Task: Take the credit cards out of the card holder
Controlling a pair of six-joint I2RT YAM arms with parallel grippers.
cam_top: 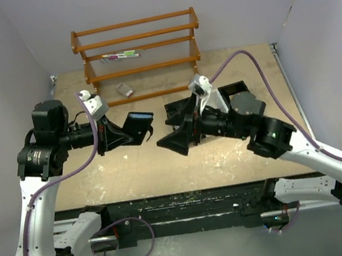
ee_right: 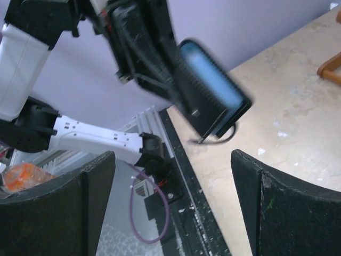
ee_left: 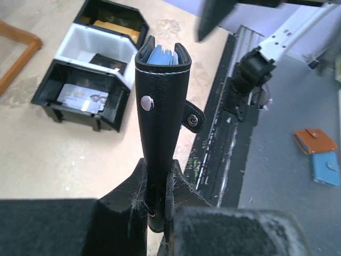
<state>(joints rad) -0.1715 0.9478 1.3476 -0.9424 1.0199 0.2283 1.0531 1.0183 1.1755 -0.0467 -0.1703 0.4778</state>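
Above the table, clamps the card holder by its lower end in the left gripper, fingers pressed tight on it, and turns its open blue-lined edge toward the right gripper, fingers spread wide, seemingly ready to take over the holder.

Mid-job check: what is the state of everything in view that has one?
Card holder: lifted off the table, folded, blue lining showing at its top.
Snap strap: undone.
Left gripper: shut on the card holder.
Right gripper: open, empty.
Tray: upright on the table, grey card in an end compartment.
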